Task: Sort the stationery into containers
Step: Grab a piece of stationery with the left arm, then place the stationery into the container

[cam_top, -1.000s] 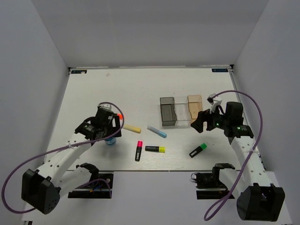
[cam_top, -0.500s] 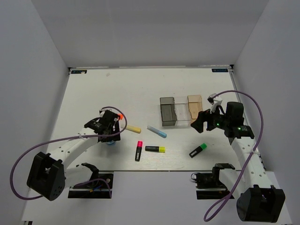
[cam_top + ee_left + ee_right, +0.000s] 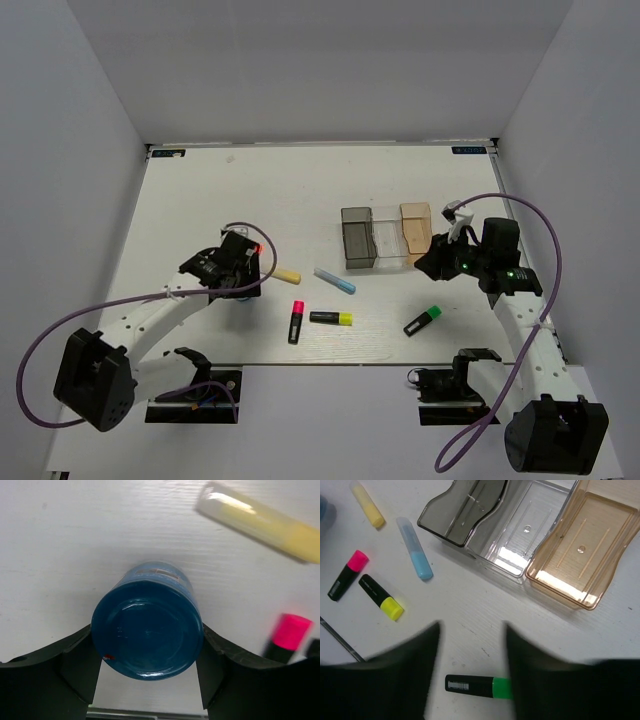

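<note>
My left gripper (image 3: 147, 635) straddling the small blue round roll (image 3: 146, 622) on the white table (image 3: 75, 540), grip I cannot confirm, my right gripper (image 3: 472, 630) half open and closing, empty, above the black green-capped highlighter (image 3: 480, 686)

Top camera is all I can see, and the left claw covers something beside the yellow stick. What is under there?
Observer: A small blue roll, standing on end between the fingers of the left gripper. I cannot tell whether they press it yet.
Operator: Is anything in those three little bins?
Observer: No. The right wrist view looks straight in: the dark grey bin, the clear bin and the tan bin hold nothing.
Operator: And the right claw?
Observer: The right gripper is open and holds nothing. The green-capped highlighter lies flat, seen through the gap between its fingers.
</note>
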Available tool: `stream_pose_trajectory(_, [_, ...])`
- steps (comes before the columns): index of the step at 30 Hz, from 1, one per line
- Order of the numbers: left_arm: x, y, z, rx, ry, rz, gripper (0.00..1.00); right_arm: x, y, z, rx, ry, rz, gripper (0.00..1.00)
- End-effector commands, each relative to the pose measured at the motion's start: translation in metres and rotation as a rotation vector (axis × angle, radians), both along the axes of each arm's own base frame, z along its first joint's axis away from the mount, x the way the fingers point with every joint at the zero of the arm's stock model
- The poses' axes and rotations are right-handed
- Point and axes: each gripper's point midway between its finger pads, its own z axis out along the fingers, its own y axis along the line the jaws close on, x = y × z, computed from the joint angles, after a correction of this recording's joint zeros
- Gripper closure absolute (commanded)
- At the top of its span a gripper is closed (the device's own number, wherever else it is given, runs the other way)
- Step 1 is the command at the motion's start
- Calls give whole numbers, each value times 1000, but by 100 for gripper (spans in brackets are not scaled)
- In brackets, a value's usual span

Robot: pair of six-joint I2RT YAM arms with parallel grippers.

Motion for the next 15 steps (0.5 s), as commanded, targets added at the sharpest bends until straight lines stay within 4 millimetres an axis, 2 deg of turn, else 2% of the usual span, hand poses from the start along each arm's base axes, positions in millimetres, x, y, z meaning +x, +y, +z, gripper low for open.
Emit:
stream_pose_trajectory(1, [29, -56, 69, -152, -165, -130, 100, 2, 6, 19, 23, -37, 35, 72])
stream_pose_trajectory(2, [30, -65, 76, -168, -173, -154, 100, 3, 5, 21, 23, -45, 35, 87])
stream_pose_trajectory(3, [40, -87, 105, -209, -222, -195, 100, 3, 6, 20, 22, -43, 40, 98])
stream_pose_trajectory(5, [42, -110, 112, -223, -211, -249, 100, 4, 6, 20, 24, -43, 42, 100])
stream_pose_trajectory(6, [46, -126, 130, -250, -240, -280, 100, 4, 5, 20, 21, -43, 39, 100])
stream_pose_trajectory(7, [52, -145, 130, -254, -221, -312, 100, 4, 6, 21, 20, -44, 40, 97])
stream_pose_trajectory(8, [59, -157, 148, -279, -251, -328, 100, 4, 4, 21, 16, -48, 35, 91])
stream_pose_trajectory(9, [63, -169, 140, -271, -222, -343, 100, 4, 5, 20, 16, -44, 35, 88])
stream_pose_trajectory(10, [74, -181, 141, -274, -217, -351, 100, 5, 4, 21, 14, -49, 31, 86])
stream_pose_trajectory(11, [81, -195, 158, -316, -244, -368, 100, 4, 4, 22, 13, -47, 31, 83])
stream_pose_trajectory(12, [87, -206, 146, -306, -211, -377, 100, 5, 3, 22, 12, -49, 27, 81])
stream_pose_trajectory(13, [101, -225, 159, -343, -237, -395, 100, 4, 3, 22, 10, -47, 26, 79])
stream_pose_trajectory(14, [107, -234, 147, -333, -212, -399, 100, 4, 3, 23, 10, -49, 26, 74])
stream_pose_trajectory(15, [111, -241, 147, -342, -209, -406, 100, 4, 3, 22, 8, -49, 24, 71])
